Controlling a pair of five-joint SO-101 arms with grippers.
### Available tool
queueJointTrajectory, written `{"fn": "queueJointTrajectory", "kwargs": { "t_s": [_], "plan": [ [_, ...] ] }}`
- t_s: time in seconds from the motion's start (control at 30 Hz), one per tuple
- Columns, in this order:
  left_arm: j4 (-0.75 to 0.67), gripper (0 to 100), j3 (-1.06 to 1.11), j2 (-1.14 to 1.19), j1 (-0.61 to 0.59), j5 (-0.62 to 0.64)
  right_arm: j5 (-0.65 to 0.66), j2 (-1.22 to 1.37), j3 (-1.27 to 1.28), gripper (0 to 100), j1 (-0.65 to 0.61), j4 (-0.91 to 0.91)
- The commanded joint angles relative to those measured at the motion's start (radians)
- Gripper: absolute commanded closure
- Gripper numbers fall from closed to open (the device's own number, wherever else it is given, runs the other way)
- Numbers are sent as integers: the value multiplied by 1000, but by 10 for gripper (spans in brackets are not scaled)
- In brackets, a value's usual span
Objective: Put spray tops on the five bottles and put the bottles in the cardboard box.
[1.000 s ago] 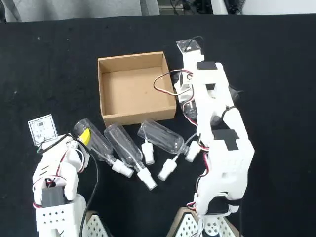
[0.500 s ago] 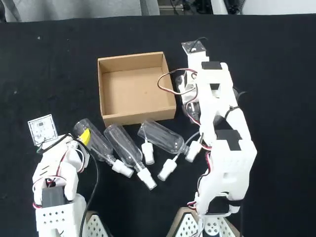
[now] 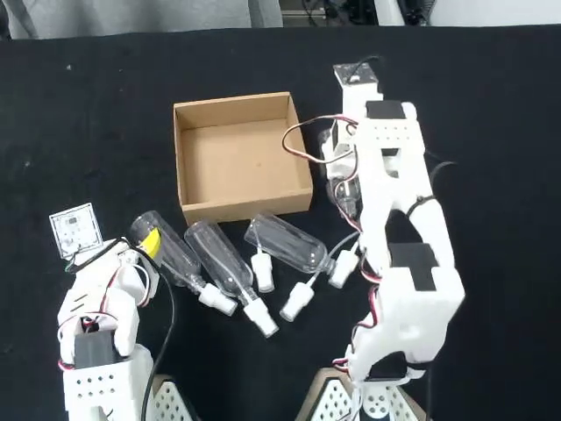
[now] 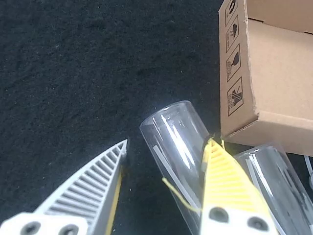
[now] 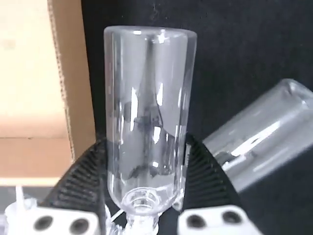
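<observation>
Brown cardboard box [image 3: 241, 158], black cloth table [image 3: 105, 105]; every cylindrical plastic bottle [image 3: 285, 243] clear, spray tops [image 3: 296, 303] white; left gripper [image 4: 167, 143] ribbed yellow and grey, right gripper [image 5: 144, 143] ribbed black

Bright, even overhead light; the black bench [image 3: 491, 88] swallows shadows. White glare streaks on the clear bottle [image 5: 149, 98] between the right jaws; white arm [image 3: 399, 219] nearly blown out.

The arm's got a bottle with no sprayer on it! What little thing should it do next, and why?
Probably bring the bottle over to the spray top lying on the table. The right gripper is shut on the bottle, and its neck is open and bare, so it likely isn't ready for the cardboard box yet.
</observation>
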Motion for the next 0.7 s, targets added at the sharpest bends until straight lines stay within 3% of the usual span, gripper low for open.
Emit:
{"fn": "queueJointTrajectory", "kwargs": {
  "t_s": [0.0, 0.17, 0.67],
  "plan": [
    [0, 769, 22, -14, -2, -2, -58, -114, -42, 987, 26, 37],
    [0, 769, 22, -14, -2, -2, -144, -162, -42, 987, 26, 80],
    [0, 769, 22, -14, -2, -2, -146, -285, -35, 988, 23, 281]
  ]
}}
